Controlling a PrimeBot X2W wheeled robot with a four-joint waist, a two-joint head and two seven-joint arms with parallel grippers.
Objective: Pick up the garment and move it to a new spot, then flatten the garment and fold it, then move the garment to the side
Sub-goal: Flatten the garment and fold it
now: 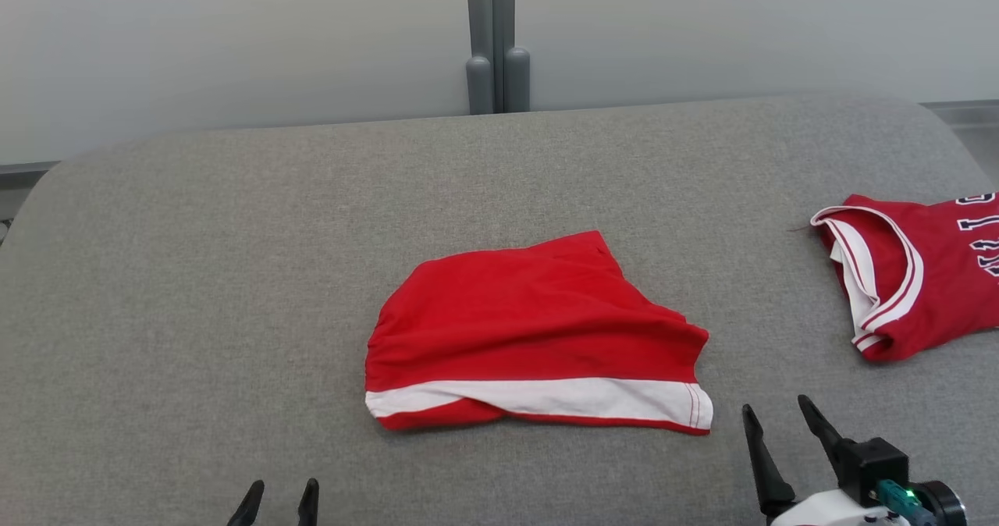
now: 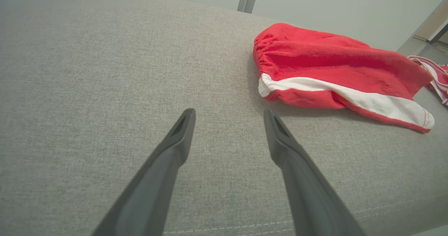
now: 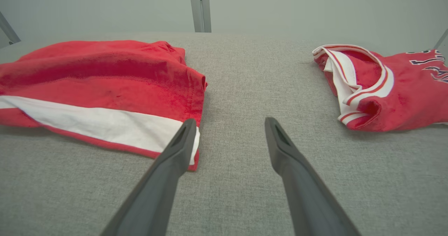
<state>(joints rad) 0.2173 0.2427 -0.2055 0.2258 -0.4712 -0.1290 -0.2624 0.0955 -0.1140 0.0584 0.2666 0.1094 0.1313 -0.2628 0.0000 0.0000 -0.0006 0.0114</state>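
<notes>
A red garment (image 1: pixel 531 331) with a white band, folded over, lies in the middle of the grey padded surface (image 1: pixel 234 276); it looks like a pair of shorts. In the left wrist view the garment (image 2: pixel 332 68) lies ahead and to the right of my left gripper (image 2: pixel 229 115), which is open and empty. In the head view that left gripper (image 1: pixel 281 495) pokes up at the bottom edge, left of the garment. My right gripper (image 1: pixel 776 409) stands open just right of the garment's near right corner. From the right wrist, the garment (image 3: pixel 105 78) sits beside the open right gripper (image 3: pixel 229 124).
A red jersey (image 1: pixel 913 276) with white trim and dark lettering lies at the surface's right edge, also ahead right as the jersey (image 3: pixel 385 89) in the right wrist view. A grey post (image 1: pixel 495 42) stands against the pale wall behind.
</notes>
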